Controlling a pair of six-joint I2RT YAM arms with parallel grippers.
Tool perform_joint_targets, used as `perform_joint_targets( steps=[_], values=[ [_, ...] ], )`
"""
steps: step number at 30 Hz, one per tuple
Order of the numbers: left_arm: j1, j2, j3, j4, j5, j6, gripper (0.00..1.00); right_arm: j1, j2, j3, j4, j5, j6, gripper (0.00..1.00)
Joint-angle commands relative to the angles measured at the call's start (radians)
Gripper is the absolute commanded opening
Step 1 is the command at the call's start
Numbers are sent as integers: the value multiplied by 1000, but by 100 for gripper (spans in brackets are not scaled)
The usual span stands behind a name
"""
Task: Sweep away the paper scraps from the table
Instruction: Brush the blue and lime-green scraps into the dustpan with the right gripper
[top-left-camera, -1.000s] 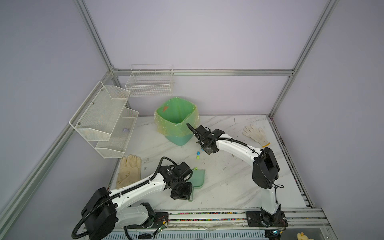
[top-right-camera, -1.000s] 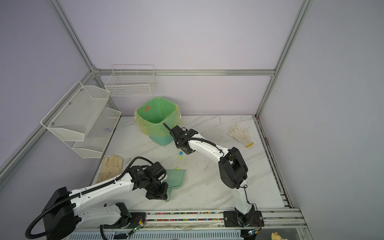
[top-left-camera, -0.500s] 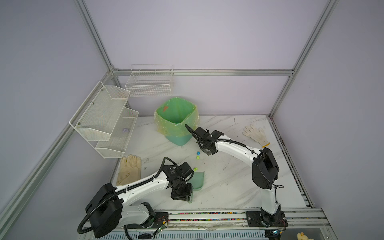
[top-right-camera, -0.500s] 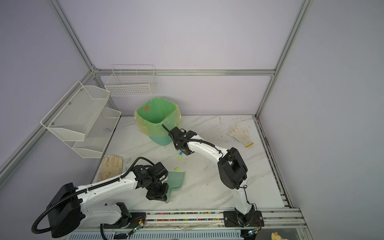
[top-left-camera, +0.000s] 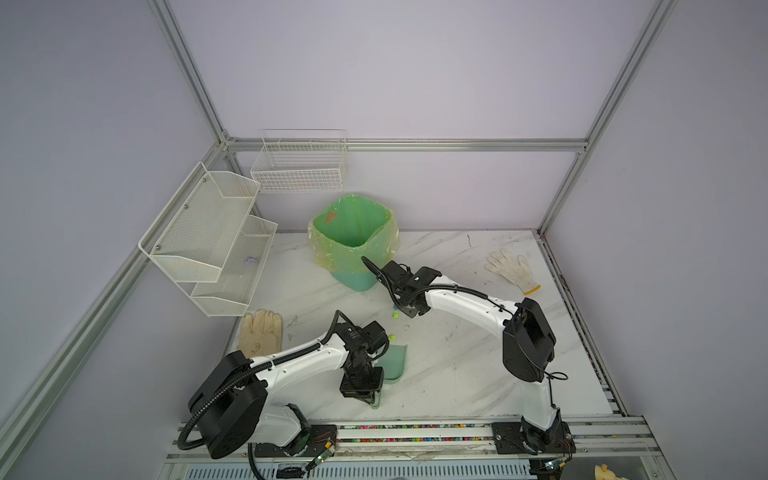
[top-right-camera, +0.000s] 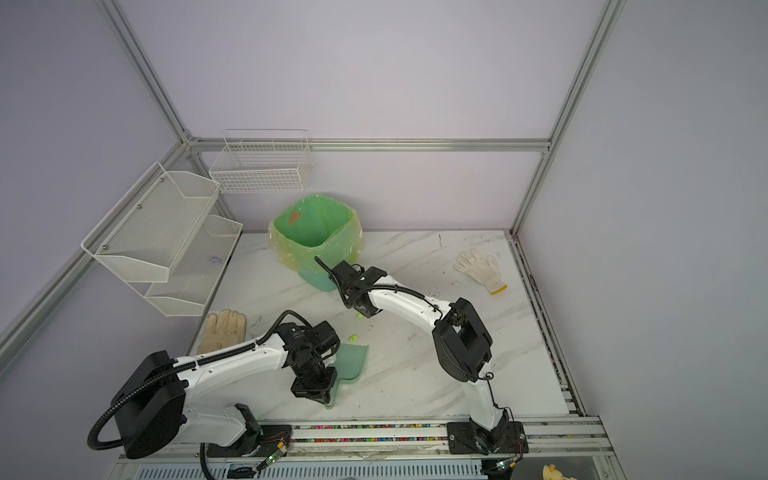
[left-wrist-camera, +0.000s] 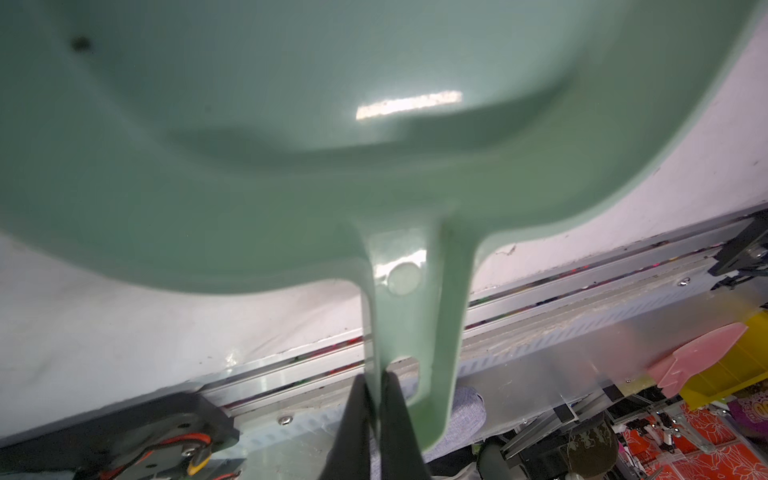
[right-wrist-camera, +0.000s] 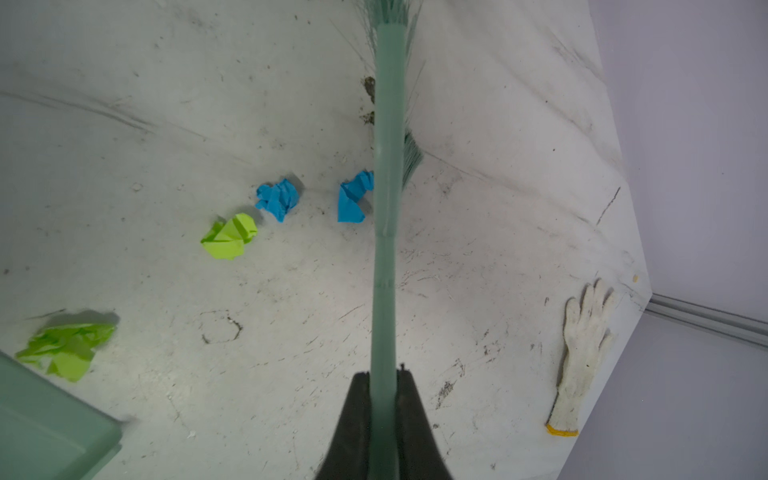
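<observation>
Surface: a white, grey-veined table (top-left-camera: 457, 365), scuffed, framed by aluminium rails and pale walls.
Scraps: the paper scraps (right-wrist-camera: 277, 198) lie near the table's middle. Two blue wads and a yellow-green one sit close together beside the brush (right-wrist-camera: 386, 208). Another yellow-green wad (right-wrist-camera: 66, 347) lies just off the dustpan's open edge.
Left gripper (left-wrist-camera: 375, 382): its fingers pinch a thin rib of the dustpan (left-wrist-camera: 291, 145) handle near the handle's end. The pan sits near the table's front edge.
Right gripper (right-wrist-camera: 383, 378): its fingers are clamped on the green brush handle, with the bristles at the far end.
Bin (top-left-camera: 332, 257): green-lined, at the back of the table, behind the right gripper.
Gloves: a white knit glove (top-left-camera: 509, 268) lies at the far right, and a tan glove (top-left-camera: 262, 332) at the left edge.
</observation>
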Motion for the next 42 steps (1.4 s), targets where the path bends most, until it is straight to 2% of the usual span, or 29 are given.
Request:
perform_joint_targets(
  steps=[1, 6, 15, 18, 20, 26, 29, 38, 42],
  values=[
    [42, -1, 101, -55, -5, 59, 0, 23, -25, -16, -62, -67, 28, 0],
    [95, 27, 138, -78, -14, 102, 0, 44, -51, -39, -79, -137, 59, 0],
    [141, 129, 192, -82, -20, 167, 0, 75, -179, -129, -49, -386, 109, 0],
    [144, 157, 227, -105, -56, 185, 0, 80, -240, -194, -28, -462, 109, 0],
    [150, 166, 236, -98, -36, 191, 0, 81, -270, -223, -38, -492, 122, 0],
    [159, 193, 251, -96, -70, 199, 0, 81, -392, -315, 10, -675, 160, 0],
    [159, 203, 252, -98, -69, 202, 0, 81, -445, -319, 27, -679, 198, 0],
    [165, 171, 248, -111, -86, 196, 0, 50, -477, -265, 28, -482, 286, 0],
    [165, 160, 252, -110, -110, 195, 0, -12, -481, -276, 83, -531, 280, 0]
  ],
)
